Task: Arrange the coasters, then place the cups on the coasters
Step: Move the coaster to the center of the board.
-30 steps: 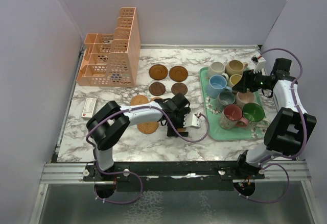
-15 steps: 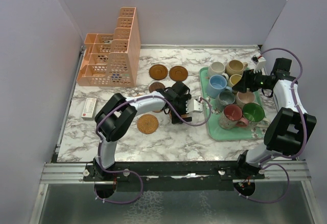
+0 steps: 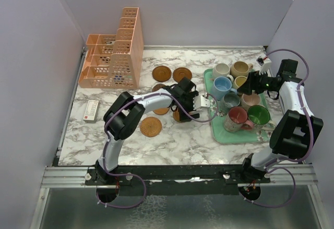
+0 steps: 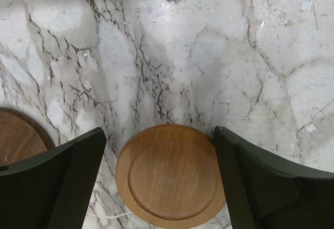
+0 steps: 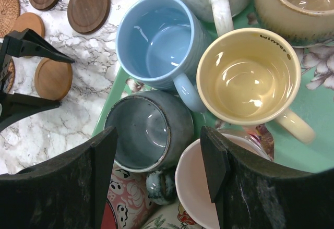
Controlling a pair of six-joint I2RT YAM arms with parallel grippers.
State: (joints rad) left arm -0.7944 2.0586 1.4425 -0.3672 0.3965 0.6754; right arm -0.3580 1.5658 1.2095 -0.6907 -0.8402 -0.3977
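Straddling the wooden coaster (image 4: pixel 171 177), judged stiff and light, left gripper (image 4: pixel 158 135) jaws spread clear; pinch opposite rims; right gripper (image 5: pixel 159 135) spread above grey mug (image 5: pixel 138 132).

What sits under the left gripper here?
A light brown coaster lies flat on the marble table, between the fingers of the open left gripper. A darker coaster at the left is partly hidden behind one finger.
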